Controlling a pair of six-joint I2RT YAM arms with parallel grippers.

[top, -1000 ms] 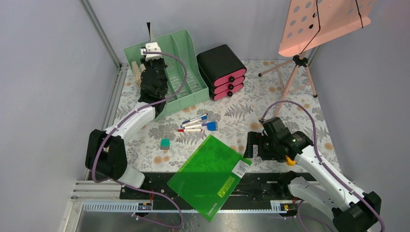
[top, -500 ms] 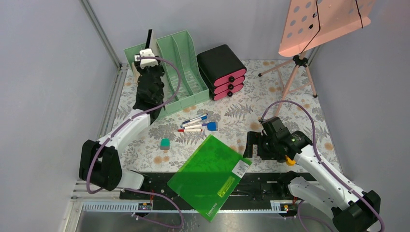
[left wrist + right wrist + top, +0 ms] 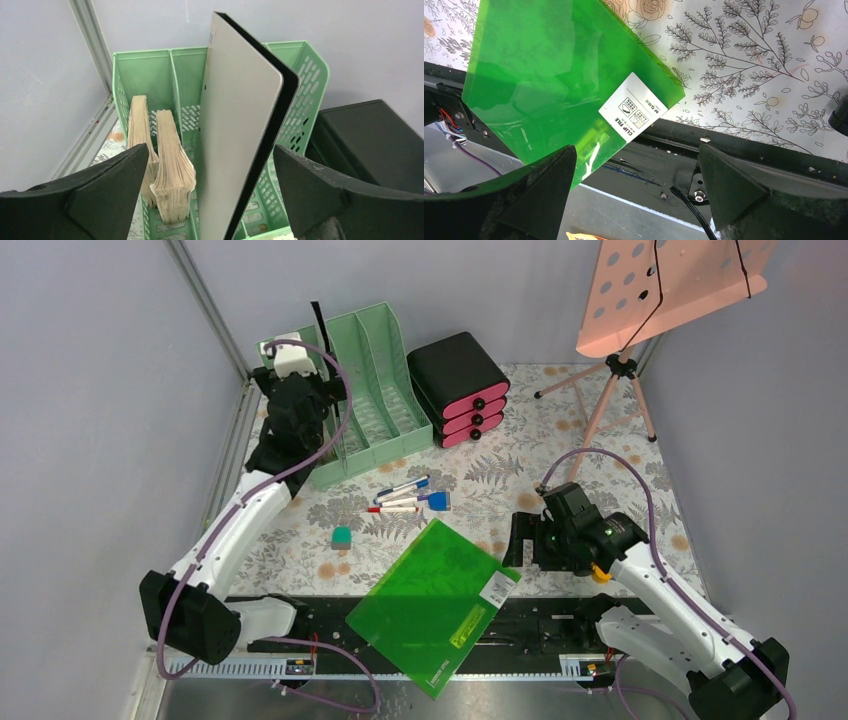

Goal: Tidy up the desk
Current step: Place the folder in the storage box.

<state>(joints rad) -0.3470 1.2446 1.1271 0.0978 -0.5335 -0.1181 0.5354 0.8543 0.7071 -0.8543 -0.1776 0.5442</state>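
The desk [image 3: 560,440] carries a pale cloth with ferns and flowers, also seen in the right wrist view [image 3: 749,75]. My left gripper [image 3: 310,400] hovers open at the mint-green file rack [image 3: 385,390]. In the left wrist view a thin grey board with a black edge [image 3: 240,125] stands upright in the rack [image 3: 150,75], between the spread fingers [image 3: 210,150] and touching neither. Two worn books [image 3: 167,160] stand in the slot to its left. My right gripper [image 3: 520,540] is open and empty [image 3: 637,150] over the near edge, beside a green clip file [image 3: 559,75].
The green clip file [image 3: 435,605] overhangs the black rail [image 3: 540,625]. Several pens [image 3: 405,495] and a small teal block [image 3: 342,537] lie mid-desk. A black drawer box with pink fronts [image 3: 460,390] stands right of the rack. A pink music stand [image 3: 670,280] stands at the back right.
My left gripper has opened and let go of the thin board, which now stands in the rack. The left arm has drawn back toward the near edge. The right arm has not moved.
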